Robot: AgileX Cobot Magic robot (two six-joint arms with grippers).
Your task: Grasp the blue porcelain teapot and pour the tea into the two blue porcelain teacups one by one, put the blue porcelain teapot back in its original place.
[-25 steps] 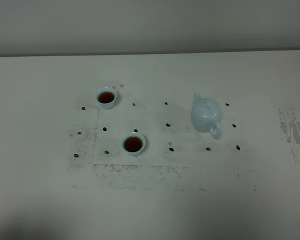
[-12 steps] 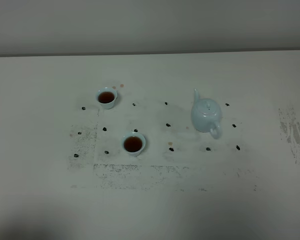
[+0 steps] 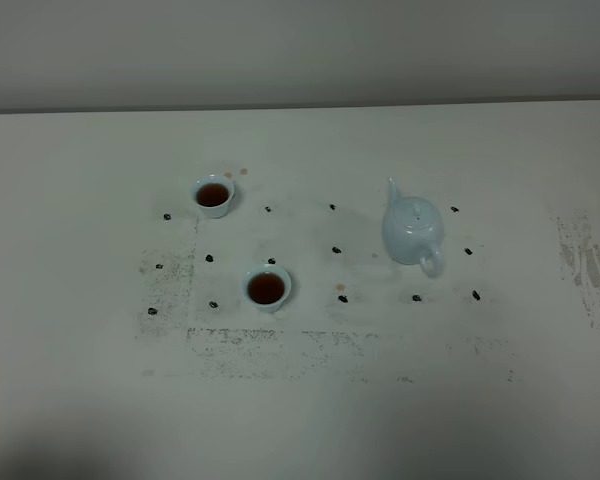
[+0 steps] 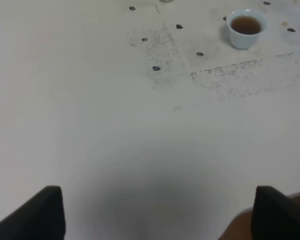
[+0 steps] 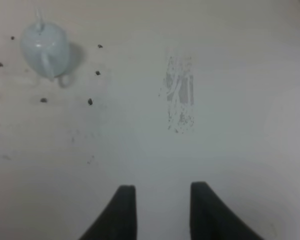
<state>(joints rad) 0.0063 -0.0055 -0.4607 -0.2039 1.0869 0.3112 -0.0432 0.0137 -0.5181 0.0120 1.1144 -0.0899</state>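
Nothing moved, teapot (image 3: pixel 412 232) upright, both teacups (image 3: pixel 213 195) (image 3: pixel 267 288) full

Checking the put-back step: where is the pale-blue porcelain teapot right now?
In the exterior high view, the pale-blue porcelain teapot stands upright on the white table, right of centre, apart from both filled pale-blue teacups to its left, with no gripper touching it.

The pale-blue round porcelain teapot (image 3: pixel 412 231) stands alone on the white table (image 3: pixel 80 400), open on every side. Well left of it, two small pale-blue cups of tea (image 3: pixel 213 195) (image 3: pixel 267 288) stand apart, with a gap between them. Nearer the camera than the teapot, the tabletop lies bare.
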